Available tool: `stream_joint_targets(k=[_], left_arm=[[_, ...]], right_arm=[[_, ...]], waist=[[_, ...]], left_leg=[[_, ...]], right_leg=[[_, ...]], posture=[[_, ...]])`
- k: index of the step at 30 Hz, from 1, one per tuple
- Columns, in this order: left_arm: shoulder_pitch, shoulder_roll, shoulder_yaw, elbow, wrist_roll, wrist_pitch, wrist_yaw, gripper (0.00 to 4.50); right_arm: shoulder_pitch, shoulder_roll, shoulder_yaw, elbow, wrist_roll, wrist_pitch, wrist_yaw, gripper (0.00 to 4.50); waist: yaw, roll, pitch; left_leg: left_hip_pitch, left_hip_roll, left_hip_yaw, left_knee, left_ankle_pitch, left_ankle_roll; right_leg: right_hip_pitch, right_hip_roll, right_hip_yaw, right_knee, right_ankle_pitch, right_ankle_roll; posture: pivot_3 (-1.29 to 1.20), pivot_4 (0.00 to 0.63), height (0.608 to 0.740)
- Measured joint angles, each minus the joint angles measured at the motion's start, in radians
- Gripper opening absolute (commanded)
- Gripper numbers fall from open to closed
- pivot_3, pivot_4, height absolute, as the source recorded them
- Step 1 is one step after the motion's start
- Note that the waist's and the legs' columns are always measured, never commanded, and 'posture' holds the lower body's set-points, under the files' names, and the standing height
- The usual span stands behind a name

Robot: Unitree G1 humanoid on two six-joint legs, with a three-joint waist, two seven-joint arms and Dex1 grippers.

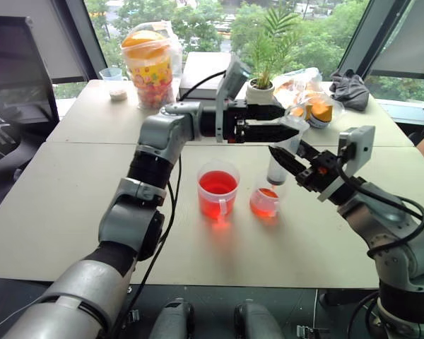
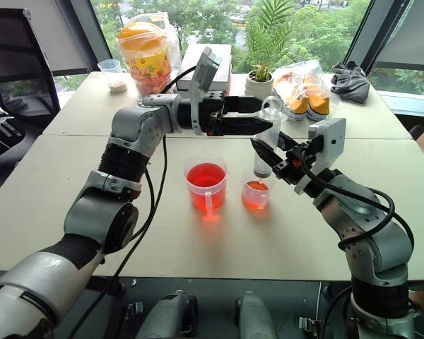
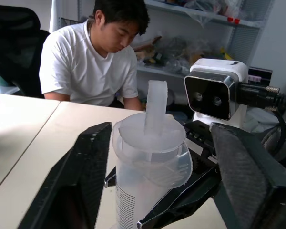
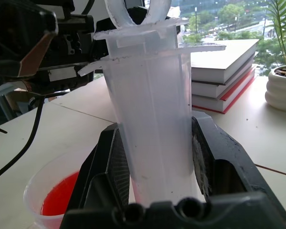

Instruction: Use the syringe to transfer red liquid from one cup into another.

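Note:
The clear syringe [image 1: 278, 161] stands upright, its tip over the smaller cup [image 1: 264, 202], which holds a little red liquid. My right gripper [image 1: 285, 159] is shut on the syringe barrel [image 4: 152, 119], which looks clear. My left gripper [image 1: 290, 121] reaches in level from the left and is open. Its fingers [image 3: 86, 176] flank the plunger top [image 3: 155, 112] without touching it. The larger cup [image 1: 218, 189], with red liquid [image 1: 218, 183] inside, stands just left of the smaller one.
At the table's back stand a snack jar [image 1: 150, 67], a small clear cup [image 1: 115, 81], stacked books [image 1: 201, 70], a potted plant [image 1: 263, 85], a bag of orange items [image 1: 311, 95] and a dark cloth [image 1: 350, 90]. A person [image 3: 93, 62] sits at the table.

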Motion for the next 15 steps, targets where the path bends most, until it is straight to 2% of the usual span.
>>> stream_joint_targets(k=[5,10,15], left_arm=[[0.002,0.047,0.056,-0.048,-0.060,0.080,0.035,4.48],[0.097,0.166,0.068,-0.192,-0.088,0.133,0.047,4.48],[0.212,0.257,0.088,-0.309,-0.118,0.190,0.085,4.48]], right_arm=[[-0.001,0.000,0.001,0.001,0.000,-0.001,0.001,1.42],[-0.044,-0.003,-0.019,0.022,0.035,0.040,-0.026,1.42],[-0.291,-0.090,-0.135,0.113,0.257,0.261,-0.138,1.42]], waist=[[-0.002,0.000,0.000],[-0.003,0.000,0.000],[0.001,0.001,0.000]], left_leg=[[0.000,0.000,0.000,0.000,0.000,0.000],[0.001,0.001,0.000,0.000,0.000,-0.001],[0.001,-0.001,0.000,0.001,0.001,-0.001]], right_leg=[[0.000,0.000,0.000,0.001,0.000,0.000],[0.000,0.000,0.000,0.002,0.000,0.000],[0.000,-0.006,0.000,0.002,0.000,0.000]], posture=[[0.00,0.150,0.740],[0.00,0.150,0.740],[0.00,0.150,0.740]])
